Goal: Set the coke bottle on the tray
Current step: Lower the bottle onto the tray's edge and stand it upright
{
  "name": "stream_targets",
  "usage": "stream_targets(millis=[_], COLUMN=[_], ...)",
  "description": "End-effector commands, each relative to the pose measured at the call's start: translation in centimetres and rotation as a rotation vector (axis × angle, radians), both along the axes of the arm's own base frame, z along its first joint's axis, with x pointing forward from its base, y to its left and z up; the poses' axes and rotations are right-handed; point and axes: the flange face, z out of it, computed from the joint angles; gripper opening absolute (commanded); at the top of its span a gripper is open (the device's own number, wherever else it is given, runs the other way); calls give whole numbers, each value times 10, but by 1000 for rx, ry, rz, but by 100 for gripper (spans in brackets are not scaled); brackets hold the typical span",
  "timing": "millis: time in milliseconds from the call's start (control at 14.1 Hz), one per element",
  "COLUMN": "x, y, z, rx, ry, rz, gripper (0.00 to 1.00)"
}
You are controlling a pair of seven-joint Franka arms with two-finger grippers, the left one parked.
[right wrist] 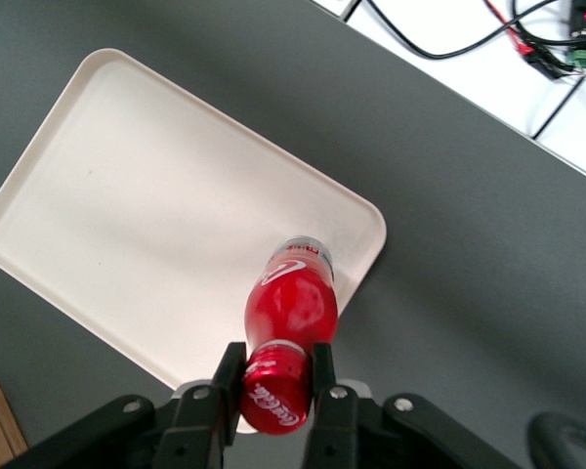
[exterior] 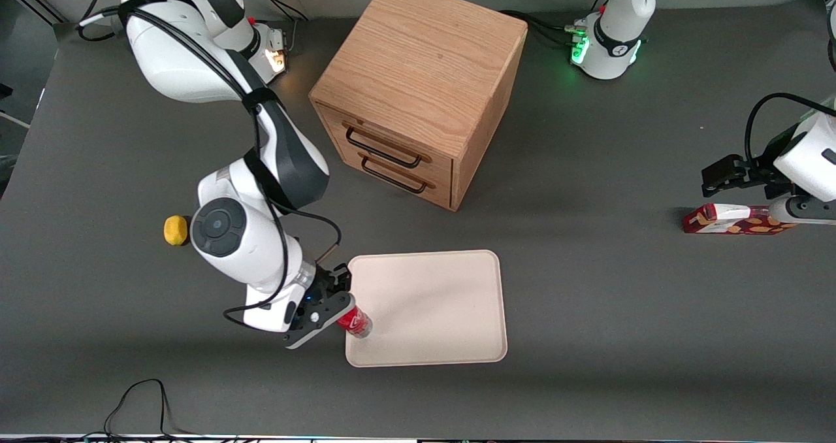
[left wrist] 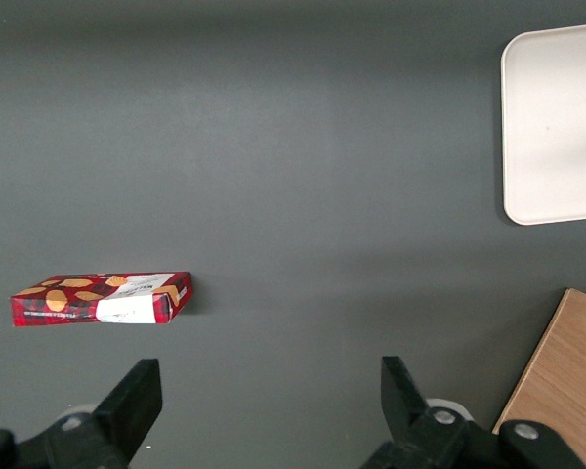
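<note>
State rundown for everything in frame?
Gripper: shut on the coke bottle's cap, at the tray's corner nearest the working arm.
Coke bottle: capped, held, over the tray's edge.
Tray: flat on the table, nothing resting on it.
Drawer box: both drawers closed.
Snack carton: lying flat, toward the parked arm's end.
Lemon: resting on the table.
</note>
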Motion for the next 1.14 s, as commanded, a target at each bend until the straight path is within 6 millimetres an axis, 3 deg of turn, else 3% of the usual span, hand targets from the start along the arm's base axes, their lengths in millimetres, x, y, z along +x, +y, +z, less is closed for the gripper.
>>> stream_targets(millis=[0,213,1065], x=[7,11,13], y=[6,6,7], z=[-5,-27,-52], rx=[-2,-25,-61], ry=[-45,-52,-53], rz=[6,15,25], gripper=[0,0,0])
